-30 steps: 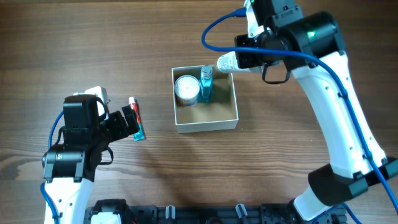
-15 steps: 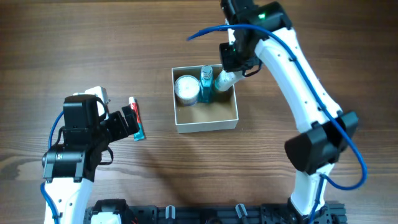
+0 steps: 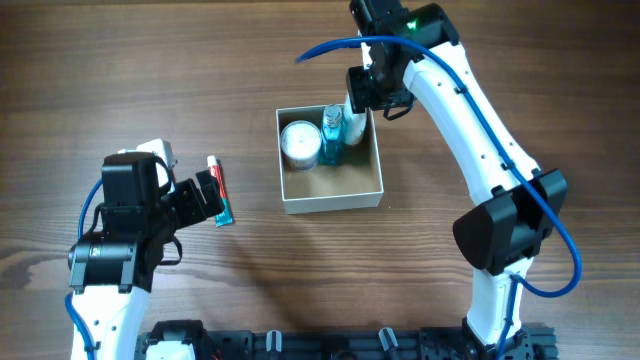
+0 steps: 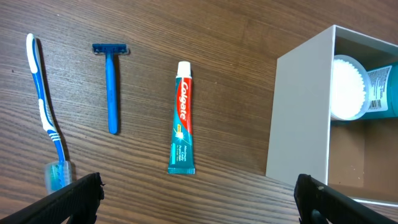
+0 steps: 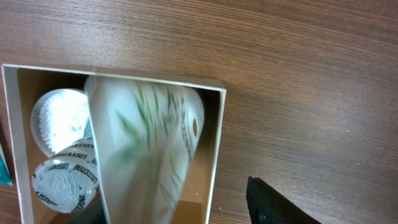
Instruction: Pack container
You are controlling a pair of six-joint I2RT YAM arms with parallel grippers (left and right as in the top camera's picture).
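Your right end effector (image 3: 358, 104) has let go of a white green-leafed bottle (image 5: 148, 142) in the square white cardboard box (image 3: 331, 205); your left end effector (image 4: 199, 202) is spread apart.

Pretty plain setup tbh: a desk (image 3: 120, 60) in dark brown wood, grain running side to side, fills every view. Light's soft and even, with only faint shadows on the wood. Overhead, a black rail (image 3: 300, 345) runs along the near edge.
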